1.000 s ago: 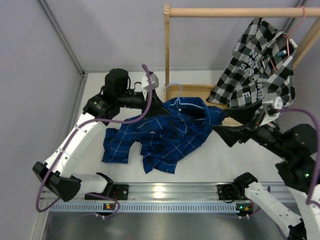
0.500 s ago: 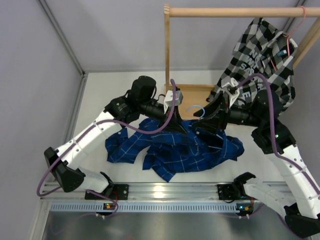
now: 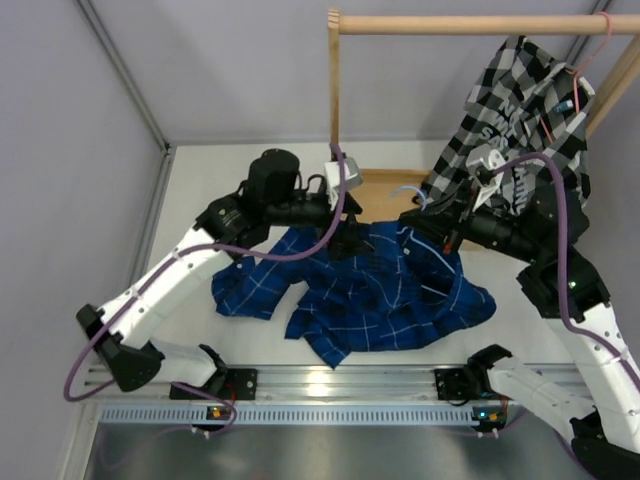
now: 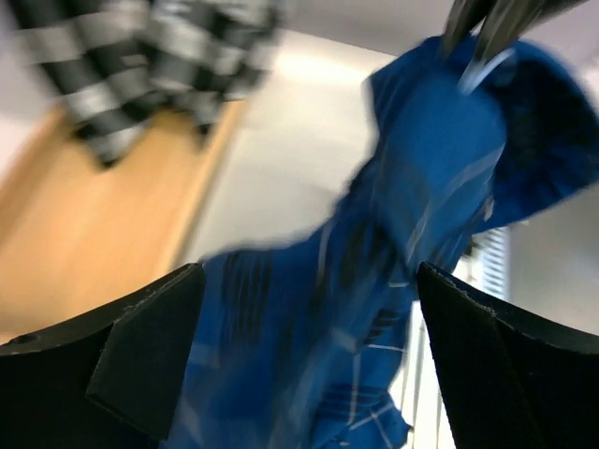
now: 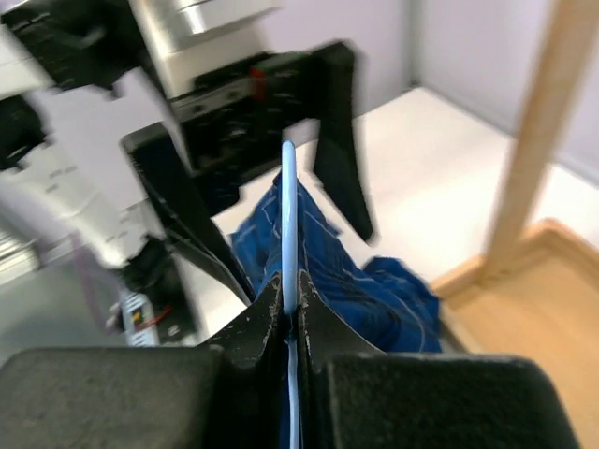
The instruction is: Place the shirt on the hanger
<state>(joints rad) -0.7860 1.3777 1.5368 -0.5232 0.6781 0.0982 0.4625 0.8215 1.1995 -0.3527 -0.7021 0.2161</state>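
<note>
Looking down from the top camera, I see the shirt (image 3: 385, 295) held up crumpled over the white table (image 3: 200, 170), between the 2 arms and just in front of the wooden base (image 3: 380, 185) of the clothes rack (image 3: 334, 90). Its far edge, near the collar, is bunched up under both wrists, and 1 sleeve trails toward the left.

My right gripper (image 5: 289, 281) has its 2 fingers pressed together on the hanger (image 5: 288, 196). On the right wrist camera the thin light-blue wire stands straight up out of the closed tips, with blue cloth just behind it. From above, the pale hook shows over the wooden base, beside that wrist.

My left gripper (image 4: 309, 281) is spread wide. On its own camera the 2 black fingers sit at the lower corners with nothing pinched between them. The shirt fills the space beyond, rising to a hump at the upper right, where the other gripper's tips and a bit of pale wire meet it. That picture is badly blurred, so I cannot tell whether the wire is inside the cloth or only against it. The right wrist camera agrees on the spread: the left fingers stand apart on either side of the wire, above the shirt.

On the rack's rail, at the far right, a black-and-white checked shirt (image 3: 520, 120) hangs from a pink hanger (image 3: 592, 45), well apart from the blue one.
</note>
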